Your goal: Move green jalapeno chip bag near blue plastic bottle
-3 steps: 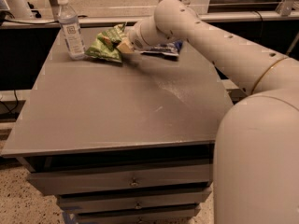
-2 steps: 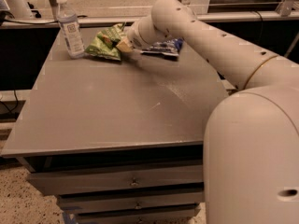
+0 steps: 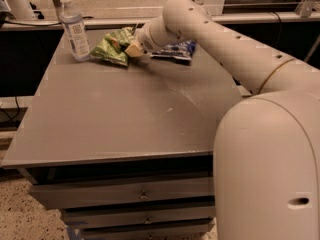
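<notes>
Fingers [image 3: 134, 48] of the gripper [image 3: 137, 46] are opening at the right edge of the green chip bag [image 3: 111, 48], at the far side of the table [image 3: 110, 119]. That bag lies crumpled on the tabletop just beside the upright water bottle [image 3: 74, 26], nearly touching it. The move itself seems done. What is left, I judge, is drawing the arm clear without dragging the bag or knocking the bottle.

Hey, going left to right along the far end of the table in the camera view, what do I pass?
bottle → green bag → hand, at the green bag's right edge → blue bag
</notes>
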Action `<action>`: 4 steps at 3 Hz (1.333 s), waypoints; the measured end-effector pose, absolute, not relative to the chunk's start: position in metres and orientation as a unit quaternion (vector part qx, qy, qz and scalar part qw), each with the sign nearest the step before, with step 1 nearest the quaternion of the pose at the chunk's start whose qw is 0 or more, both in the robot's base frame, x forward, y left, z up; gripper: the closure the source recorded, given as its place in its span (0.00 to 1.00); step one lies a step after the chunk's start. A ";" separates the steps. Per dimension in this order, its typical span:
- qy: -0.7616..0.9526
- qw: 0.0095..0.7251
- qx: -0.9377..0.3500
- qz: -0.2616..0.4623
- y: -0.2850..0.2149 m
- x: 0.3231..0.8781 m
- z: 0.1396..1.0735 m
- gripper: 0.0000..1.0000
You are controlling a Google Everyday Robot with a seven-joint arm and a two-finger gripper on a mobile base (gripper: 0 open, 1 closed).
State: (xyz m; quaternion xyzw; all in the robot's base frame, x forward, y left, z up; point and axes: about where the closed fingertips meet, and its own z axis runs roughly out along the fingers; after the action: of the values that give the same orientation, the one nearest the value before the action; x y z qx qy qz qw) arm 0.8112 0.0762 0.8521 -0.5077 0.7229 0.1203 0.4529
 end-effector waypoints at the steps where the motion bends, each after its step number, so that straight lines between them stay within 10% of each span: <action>1: 0.721 0.452 -0.510 0.121 0.078 0.811 0.852 0.13; 4: 0.695 0.491 -0.500 0.159 0.052 0.763 0.896 0.00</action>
State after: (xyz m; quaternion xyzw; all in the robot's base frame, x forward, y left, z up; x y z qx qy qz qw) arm 0.7633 0.0519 0.8962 -0.5001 0.6954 0.1590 0.4910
